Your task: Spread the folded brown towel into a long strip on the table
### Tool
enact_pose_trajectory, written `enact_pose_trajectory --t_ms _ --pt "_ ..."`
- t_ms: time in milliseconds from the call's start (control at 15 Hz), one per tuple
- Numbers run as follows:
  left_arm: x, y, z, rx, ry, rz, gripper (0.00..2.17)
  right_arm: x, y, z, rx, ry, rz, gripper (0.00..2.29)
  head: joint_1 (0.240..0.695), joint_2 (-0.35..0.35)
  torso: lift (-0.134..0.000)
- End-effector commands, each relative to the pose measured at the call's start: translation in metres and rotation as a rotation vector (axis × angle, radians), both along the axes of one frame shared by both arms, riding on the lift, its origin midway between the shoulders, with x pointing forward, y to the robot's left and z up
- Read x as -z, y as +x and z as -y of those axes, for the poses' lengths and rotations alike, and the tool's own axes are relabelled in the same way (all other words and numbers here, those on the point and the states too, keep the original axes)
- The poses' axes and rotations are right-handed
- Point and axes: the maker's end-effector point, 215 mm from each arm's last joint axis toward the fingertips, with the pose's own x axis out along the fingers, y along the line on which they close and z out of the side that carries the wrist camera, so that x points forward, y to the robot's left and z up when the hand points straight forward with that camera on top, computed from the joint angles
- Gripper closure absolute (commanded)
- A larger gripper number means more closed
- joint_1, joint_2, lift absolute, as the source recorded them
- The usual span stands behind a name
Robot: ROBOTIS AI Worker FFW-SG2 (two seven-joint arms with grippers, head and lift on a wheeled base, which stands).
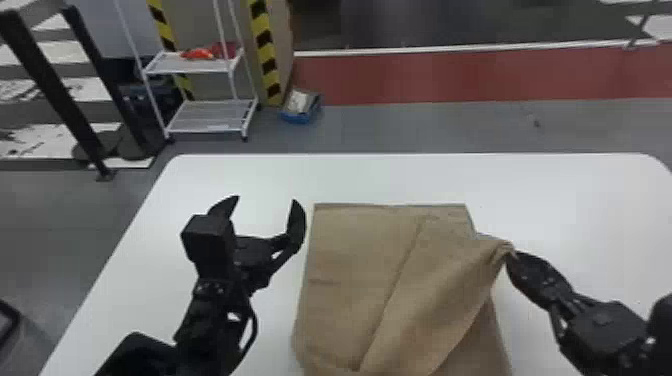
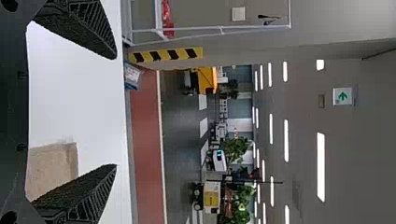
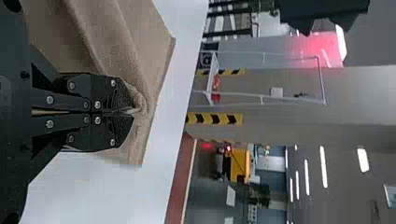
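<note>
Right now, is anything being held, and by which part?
The right gripper pinches the brown towel by a gathered bit at its right side; the left gripper holds nothing.

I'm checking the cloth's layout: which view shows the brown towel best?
The head view: it shows most of the towel from above, with its diagonal fold. The right wrist view shows cloth pinched in the right gripper close up; the left wrist view, a corner.

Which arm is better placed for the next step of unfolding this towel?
Probably right: the right claw pinches a raised part of the towel; the left claw is open beside it, empty.
</note>
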Motion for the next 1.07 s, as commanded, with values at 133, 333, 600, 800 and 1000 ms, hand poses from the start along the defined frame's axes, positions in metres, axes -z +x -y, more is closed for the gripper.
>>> enact_pose_trajectory --t_ms 133,333,600,800,1000 --pt "0.002 -0.001 0.0 -0.001 0.005 -0.002 0.04 -0.033 0.016 0.183 0.282 -0.004 0.054 1.48 0.695 -0.081 -0.113" --pt "0.007 -0.001 0.005 0.012 0.028 -0.013 0.04 -0.056 0.024 0.281 0.447 -0.006 0.066 1.48 0.695 -0.226 -0.113" --pt "0.019 -0.003 0.014 0.043 0.044 -0.047 0.04 -0.053 0.018 0.365 0.62 0.077 0.024 1.48 0.695 -0.35 -0.113" --pt "0.044 -0.009 0.039 0.136 0.026 -0.131 0.12 -0.04 0.038 0.316 0.531 0.077 0.017 1.48 0.695 -0.35 -0.113" --pt "0.081 -0.022 0.078 0.257 -0.017 -0.253 0.19 -0.028 0.061 0.254 0.419 0.085 0.0 1.48 0.695 -0.35 -0.113"
